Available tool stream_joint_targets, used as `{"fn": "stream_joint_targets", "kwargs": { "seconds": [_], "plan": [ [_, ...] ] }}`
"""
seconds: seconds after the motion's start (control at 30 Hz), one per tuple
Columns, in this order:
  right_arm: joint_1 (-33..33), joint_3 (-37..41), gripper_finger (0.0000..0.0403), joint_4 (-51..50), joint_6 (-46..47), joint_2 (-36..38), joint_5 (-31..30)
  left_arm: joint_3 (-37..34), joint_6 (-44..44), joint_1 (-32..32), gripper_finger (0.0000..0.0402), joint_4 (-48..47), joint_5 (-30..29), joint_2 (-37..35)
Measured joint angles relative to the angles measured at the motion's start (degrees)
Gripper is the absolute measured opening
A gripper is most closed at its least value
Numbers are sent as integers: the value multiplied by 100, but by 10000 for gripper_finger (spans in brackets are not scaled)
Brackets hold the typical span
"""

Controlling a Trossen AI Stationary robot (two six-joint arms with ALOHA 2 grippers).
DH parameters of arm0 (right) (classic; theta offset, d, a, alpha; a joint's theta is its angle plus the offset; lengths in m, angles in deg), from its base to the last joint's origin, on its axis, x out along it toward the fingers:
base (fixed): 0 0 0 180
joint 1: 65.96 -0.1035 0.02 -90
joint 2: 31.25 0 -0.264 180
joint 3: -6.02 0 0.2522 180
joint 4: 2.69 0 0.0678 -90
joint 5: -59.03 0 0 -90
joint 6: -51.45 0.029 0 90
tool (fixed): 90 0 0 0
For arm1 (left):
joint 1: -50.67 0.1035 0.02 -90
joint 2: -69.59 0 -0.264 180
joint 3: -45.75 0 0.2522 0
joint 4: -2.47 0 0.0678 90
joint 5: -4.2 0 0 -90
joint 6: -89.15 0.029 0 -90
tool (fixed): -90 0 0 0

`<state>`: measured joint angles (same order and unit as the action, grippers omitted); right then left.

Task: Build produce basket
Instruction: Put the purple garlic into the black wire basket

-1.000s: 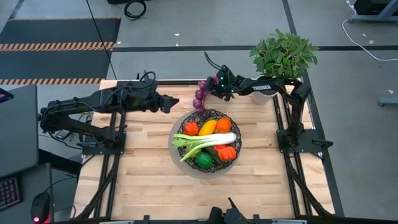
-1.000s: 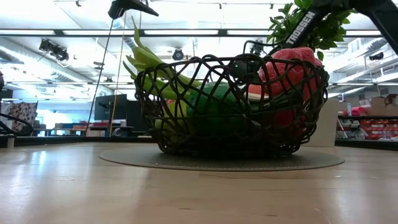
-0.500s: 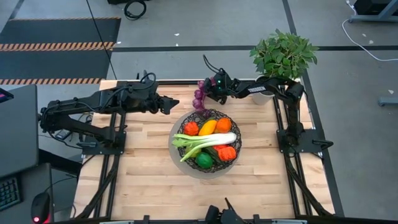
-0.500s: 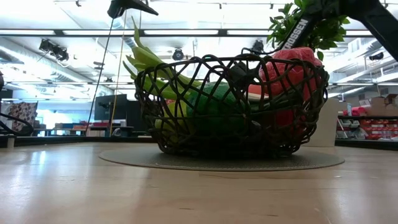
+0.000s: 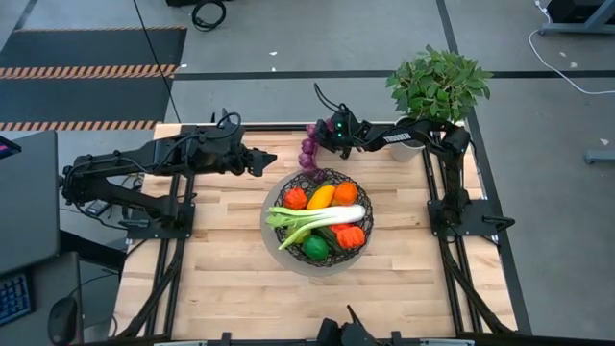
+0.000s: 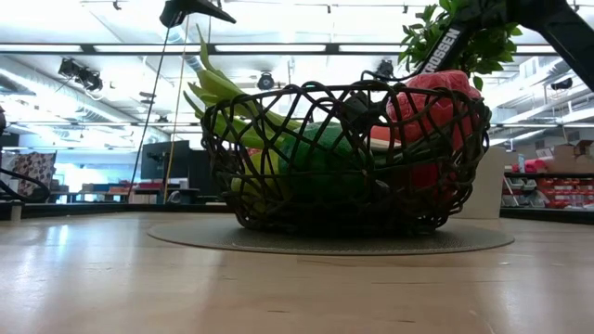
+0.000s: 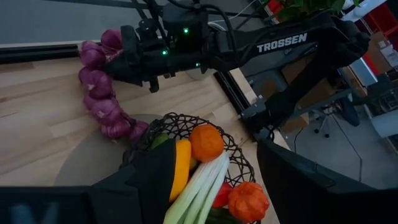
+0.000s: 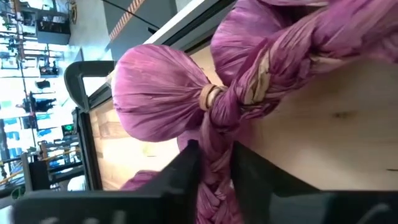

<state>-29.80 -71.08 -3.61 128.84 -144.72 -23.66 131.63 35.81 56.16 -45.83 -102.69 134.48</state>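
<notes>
The dark wire basket (image 5: 318, 174) stands mid-table on its pale round base (image 5: 288, 264). It holds a leek (image 5: 317, 219), orange, red and yellow pieces, and a green pepper (image 5: 315, 248). My right gripper (image 5: 321, 136) is just beyond the basket's far rim, shut on the purple onion bunch (image 5: 308, 151). The bunch is a string of purple bulbs on a braided stem. My left gripper (image 5: 270, 160) is open and empty, to the left of the bunch and the basket. My right gripper pinches the bunch's braided stem (image 8: 214, 140) between its two fingers (image 8: 183, 174), near the bunch's far end (image 7: 112, 41). The fingers come slanting down from the table's right side and lie across the stem. The bunch's other end (image 7: 138, 129) is at the basket's far rim; whether it rests there, I cannot tell.
A leafy potted plant (image 5: 438, 85) stands at the table's far right corner, behind my right arm. Bare wooden tabletop (image 5: 221, 279) lies on the near side and to the left of the basket.
My right gripper has closed on the purple bunch. The bunch has stayed beside the basket's far rim.
</notes>
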Motion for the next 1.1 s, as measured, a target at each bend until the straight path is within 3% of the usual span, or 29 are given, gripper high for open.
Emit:
{"fn": "stream_joint_targets", "kwargs": {
  "seconds": [0.13, 0.43, 0.67, 0.93, 1.1],
  "plan": [
    [2, 0, 47, 134, -2, 0, 67, 0, -2, -1, 231, 0, 4, 0],
    [2, 0, 59, 1645, -17, 7, 261, 0, 48, -2, 231, 0, 13, 0],
    [-35, 0, 47, 2040, 108, 7, 696, 0, 66, 0, 231, 0, 11, 0],
    [-130, 0, 47, 3197, 159, 61, 1184, 0, 61, -33, 231, 2, 318, 0],
    [-166, -104, 47, 3255, 200, 176, 1507, 0, 81, -138, 231, 6, 322, -2]
  ]
}}
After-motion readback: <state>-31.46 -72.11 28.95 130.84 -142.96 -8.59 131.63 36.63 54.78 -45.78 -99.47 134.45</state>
